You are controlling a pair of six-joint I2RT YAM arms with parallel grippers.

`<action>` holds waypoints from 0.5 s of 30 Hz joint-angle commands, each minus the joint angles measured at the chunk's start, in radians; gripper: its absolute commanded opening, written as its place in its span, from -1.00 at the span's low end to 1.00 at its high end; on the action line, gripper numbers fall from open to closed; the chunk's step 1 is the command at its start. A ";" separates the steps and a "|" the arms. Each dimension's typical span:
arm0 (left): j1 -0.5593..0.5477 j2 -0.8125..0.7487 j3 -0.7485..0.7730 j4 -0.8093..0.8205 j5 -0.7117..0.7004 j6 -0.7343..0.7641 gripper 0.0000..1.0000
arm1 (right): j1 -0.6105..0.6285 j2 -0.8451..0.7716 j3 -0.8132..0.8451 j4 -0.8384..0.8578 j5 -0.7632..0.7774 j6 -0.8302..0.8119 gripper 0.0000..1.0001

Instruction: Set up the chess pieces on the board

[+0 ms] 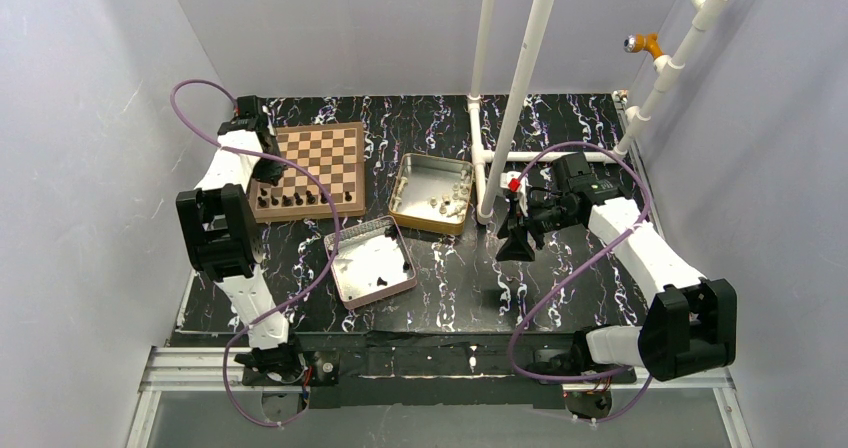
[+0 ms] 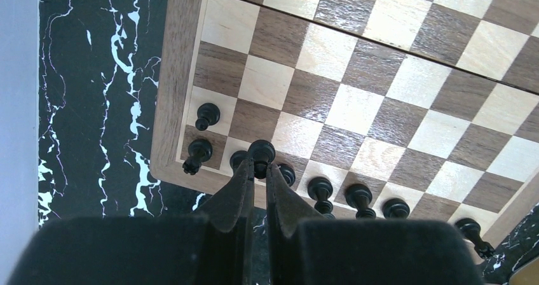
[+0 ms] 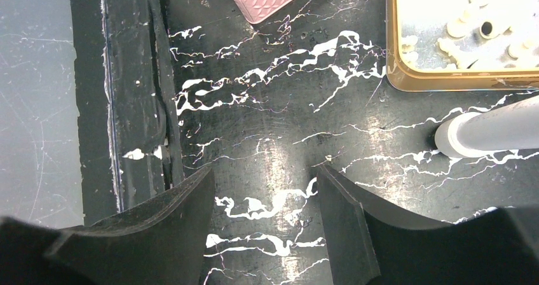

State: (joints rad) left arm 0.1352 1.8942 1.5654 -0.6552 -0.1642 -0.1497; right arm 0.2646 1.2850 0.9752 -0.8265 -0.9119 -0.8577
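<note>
The board (image 1: 330, 153), tan and brown checks with a darker rim, lies at the back left. A row of several small black chess pieces (image 1: 300, 199) stands along its near edge. In the left wrist view these pieces (image 2: 359, 196) line the lowest rank of the board (image 2: 356, 100), and one more piece (image 2: 208, 114) stands one square ahead. My left gripper (image 2: 259, 167) hovers over the board's near left corner, shut on a black chess piece (image 2: 261, 151). My right gripper (image 3: 266, 177) hangs open over bare marbled tabletop with nothing between its fingers (image 3: 346, 208).
A pink-sided tin (image 1: 350, 268) holding a few black pieces sits just in front of the board. A gold tin (image 1: 405, 193) with pale pieces lies at centre. White pipe posts (image 1: 520, 78) rise beside it, and one pipe (image 3: 489, 135) runs close to my right gripper.
</note>
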 commanded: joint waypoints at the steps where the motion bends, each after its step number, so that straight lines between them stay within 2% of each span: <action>1: 0.010 0.010 0.020 -0.003 0.016 0.004 -1.00 | 0.009 0.018 0.048 0.023 -0.020 0.014 0.36; 15: 0.036 0.070 0.050 -0.004 0.031 0.007 -1.00 | 0.010 0.040 0.064 0.017 -0.009 0.015 0.36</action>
State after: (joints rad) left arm 0.1600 1.9739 1.5734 -0.6476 -0.1406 -0.1493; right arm 0.2699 1.3182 0.9920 -0.8112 -0.9077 -0.8440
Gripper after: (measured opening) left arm 0.042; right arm 0.679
